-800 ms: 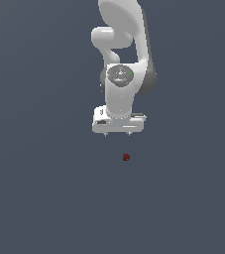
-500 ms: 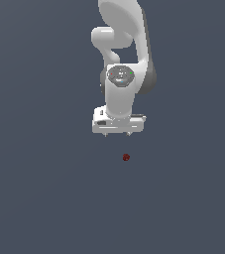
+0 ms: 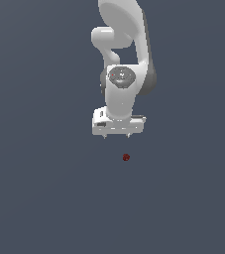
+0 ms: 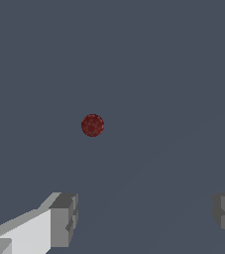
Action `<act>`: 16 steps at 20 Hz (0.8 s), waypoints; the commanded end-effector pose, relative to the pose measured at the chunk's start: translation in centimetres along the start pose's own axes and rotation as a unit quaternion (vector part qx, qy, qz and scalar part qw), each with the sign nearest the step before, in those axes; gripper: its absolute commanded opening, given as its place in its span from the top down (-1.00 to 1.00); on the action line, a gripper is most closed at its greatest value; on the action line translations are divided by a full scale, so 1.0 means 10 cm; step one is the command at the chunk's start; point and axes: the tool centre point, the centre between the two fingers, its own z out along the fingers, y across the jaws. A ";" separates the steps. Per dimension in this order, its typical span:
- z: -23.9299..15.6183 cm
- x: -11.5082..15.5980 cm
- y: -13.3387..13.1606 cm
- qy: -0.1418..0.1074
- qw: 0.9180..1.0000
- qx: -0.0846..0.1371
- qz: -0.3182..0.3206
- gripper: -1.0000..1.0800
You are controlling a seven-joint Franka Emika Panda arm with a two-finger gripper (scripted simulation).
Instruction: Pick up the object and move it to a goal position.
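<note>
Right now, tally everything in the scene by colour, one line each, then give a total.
Dark red: 1, the ball
White: 1, the robot arm with its open gripper
Total: 2

Glossy white rounded arm [image 3: 125, 34], a grey disc-shaped joint cap [image 3: 121, 77], a boxy white gripper [image 3: 117, 135] with short grey fingertips [image 4: 64, 218].

Arm [image 3: 124, 59] reaching down from the top of the exterior view, gripper [image 3: 117, 136] at its lower end, ball [image 3: 126, 157] below the gripper and slightly toward the exterior view's right, apart from its fingers [image 4: 59, 221], nothing between them.
</note>
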 end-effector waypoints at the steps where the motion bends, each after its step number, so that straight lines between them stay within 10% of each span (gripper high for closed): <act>1: 0.03 0.02 -0.02 0.001 1.000 0.000 -0.008 -0.92; 16: 0.65 0.40 -0.40 0.023 0.988 0.001 -0.153 -0.92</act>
